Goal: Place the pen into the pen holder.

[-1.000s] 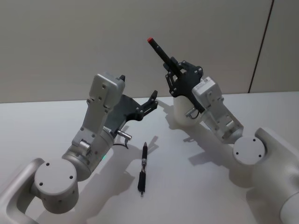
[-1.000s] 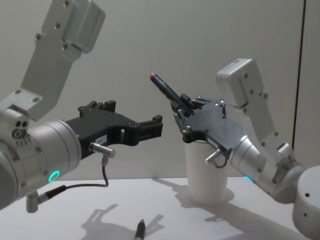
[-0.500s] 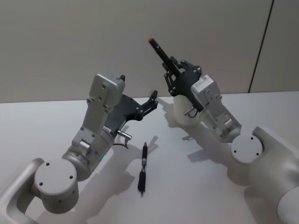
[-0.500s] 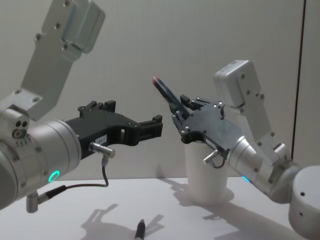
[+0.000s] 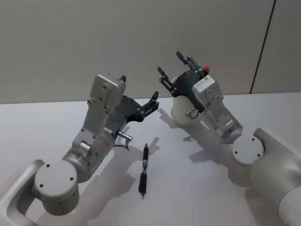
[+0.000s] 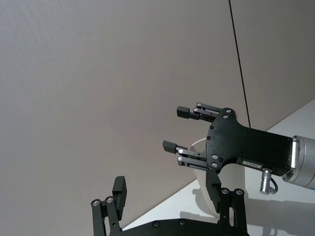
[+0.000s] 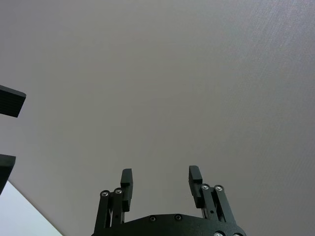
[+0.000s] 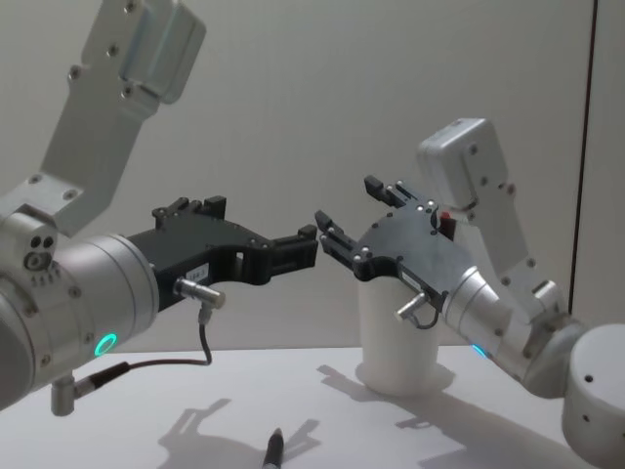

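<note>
Jaws of the right gripper (image 5: 170, 63) are standing spread just above the paper cup (image 5: 181, 111), with a red pen tip (image 5: 205, 70) peeking out behind them. A dark pen (image 5: 143, 170) is lying on the desk (image 5: 197, 188) nearer the robot. The left gripper (image 5: 151, 101) is hovering beside the cup, jaws spread too.

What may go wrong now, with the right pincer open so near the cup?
The right pincer hangs open close to the cup; pulling back carelessly may tip it. The left pincer is very near, so the two might collide. The pen sticking out beside the right pincer might snag.
</note>
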Robot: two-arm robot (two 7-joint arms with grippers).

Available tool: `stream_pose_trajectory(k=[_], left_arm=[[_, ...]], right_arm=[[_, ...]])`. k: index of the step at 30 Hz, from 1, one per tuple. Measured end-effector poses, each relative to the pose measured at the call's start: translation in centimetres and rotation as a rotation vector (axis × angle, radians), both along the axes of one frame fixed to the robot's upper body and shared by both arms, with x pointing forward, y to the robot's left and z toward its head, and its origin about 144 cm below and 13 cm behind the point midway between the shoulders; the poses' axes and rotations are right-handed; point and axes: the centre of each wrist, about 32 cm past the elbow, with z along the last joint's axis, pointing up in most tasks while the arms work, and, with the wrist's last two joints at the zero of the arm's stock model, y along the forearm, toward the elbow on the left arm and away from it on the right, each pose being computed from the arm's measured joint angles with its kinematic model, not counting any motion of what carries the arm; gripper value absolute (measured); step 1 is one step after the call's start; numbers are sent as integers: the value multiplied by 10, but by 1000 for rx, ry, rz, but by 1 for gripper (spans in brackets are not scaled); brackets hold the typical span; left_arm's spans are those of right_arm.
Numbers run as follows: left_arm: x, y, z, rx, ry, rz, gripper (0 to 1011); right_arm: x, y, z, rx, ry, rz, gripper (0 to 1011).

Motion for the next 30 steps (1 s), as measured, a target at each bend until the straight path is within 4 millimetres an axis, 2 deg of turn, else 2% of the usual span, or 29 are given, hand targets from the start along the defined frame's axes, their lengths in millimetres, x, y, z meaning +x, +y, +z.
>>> stream_pose_trajectory(k=[1,4,12,19,30], left_arm=[[0,0,0,0,0,0,1001],[0,0,0,0,0,0,1001],[0,0,0,0,0,0,1001],[0,0,0,0,0,0,1001],[0,0,0,0,0,0,1001]], right_arm=[[0,0,0,0,0,0,681],[0,0,0,0,0,0,814],[0,0,0,3,1,-1,1001],[-2,-1,3,22,0,10,1001],[-18,-6,10,70,11,36,1001]])
